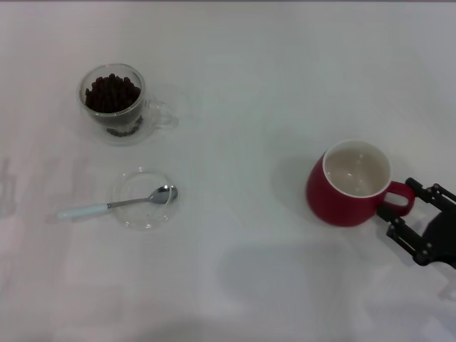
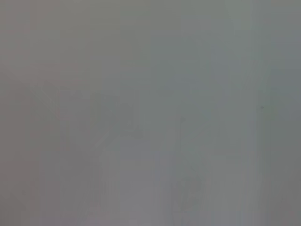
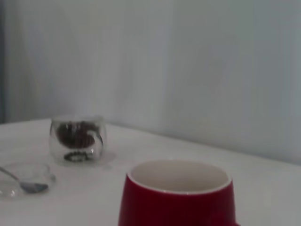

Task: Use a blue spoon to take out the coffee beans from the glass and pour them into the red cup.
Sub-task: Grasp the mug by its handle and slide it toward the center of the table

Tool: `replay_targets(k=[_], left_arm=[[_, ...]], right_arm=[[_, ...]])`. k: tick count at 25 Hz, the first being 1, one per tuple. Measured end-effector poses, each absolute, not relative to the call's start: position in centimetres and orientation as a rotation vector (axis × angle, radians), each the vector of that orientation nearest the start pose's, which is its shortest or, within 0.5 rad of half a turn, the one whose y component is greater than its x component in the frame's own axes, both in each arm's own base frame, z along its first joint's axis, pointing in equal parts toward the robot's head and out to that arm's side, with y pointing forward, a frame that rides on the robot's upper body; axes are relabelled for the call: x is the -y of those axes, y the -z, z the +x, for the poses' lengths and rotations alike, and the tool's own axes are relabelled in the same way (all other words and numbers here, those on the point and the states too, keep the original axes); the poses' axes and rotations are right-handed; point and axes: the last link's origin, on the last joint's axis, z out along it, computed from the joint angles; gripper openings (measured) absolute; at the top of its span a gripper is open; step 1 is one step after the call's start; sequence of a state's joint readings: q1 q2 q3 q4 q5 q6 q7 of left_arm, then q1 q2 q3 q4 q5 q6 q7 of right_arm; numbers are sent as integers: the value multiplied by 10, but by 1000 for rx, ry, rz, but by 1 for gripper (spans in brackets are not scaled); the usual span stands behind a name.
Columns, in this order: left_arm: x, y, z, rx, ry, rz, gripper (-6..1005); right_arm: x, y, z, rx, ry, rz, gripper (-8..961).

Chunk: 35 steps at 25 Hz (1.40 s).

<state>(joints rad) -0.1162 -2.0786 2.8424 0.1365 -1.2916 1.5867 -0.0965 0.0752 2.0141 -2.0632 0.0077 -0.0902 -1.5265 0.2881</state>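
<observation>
The glass (image 1: 114,104) stands at the far left of the table, with a heap of dark coffee beans (image 1: 112,92) in it. Nearer to me the blue spoon (image 1: 117,204) lies with its metal bowl in a flat clear dish (image 1: 127,218) and its pale handle on the table. At the right sits the red cup (image 1: 342,203), upright and with nothing inside. My right gripper (image 1: 401,204) is open, and its fingers straddle the cup's handle. In the right wrist view the red cup (image 3: 176,202) is close, and the glass (image 3: 77,139) and spoon (image 3: 28,187) lie beyond it. My left gripper is out of view.
The white table (image 1: 242,85) stretches between the glass and the red cup. The left wrist view gives only a plain grey surface. A pale wall (image 3: 211,70) rises behind the table in the right wrist view.
</observation>
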Motion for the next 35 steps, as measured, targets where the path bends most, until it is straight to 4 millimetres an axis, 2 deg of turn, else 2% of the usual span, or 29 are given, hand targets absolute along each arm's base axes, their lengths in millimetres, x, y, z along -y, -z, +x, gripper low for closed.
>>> replay_targets(k=[7,18,29,33,35], left_arm=[[-196,2,-367,451,702,-1500,453],[-197,2,-368,454,696,-1502,453],[-197,1,-369,457,691,-1492,454],[-197,0,-371,453,683,-1491,454],[-197,0,-370,454,683,-1491,454]], right_arm=[[-166,35,389,-532,-569,-2086,604],[-176,26,393,-512,-540,-2019,604],[-184,31,384,-464,-567,-2062,484],[-186,36,378,-443,-586,-2092,277],[-188,39,374,-430,-598,-2114,245]])
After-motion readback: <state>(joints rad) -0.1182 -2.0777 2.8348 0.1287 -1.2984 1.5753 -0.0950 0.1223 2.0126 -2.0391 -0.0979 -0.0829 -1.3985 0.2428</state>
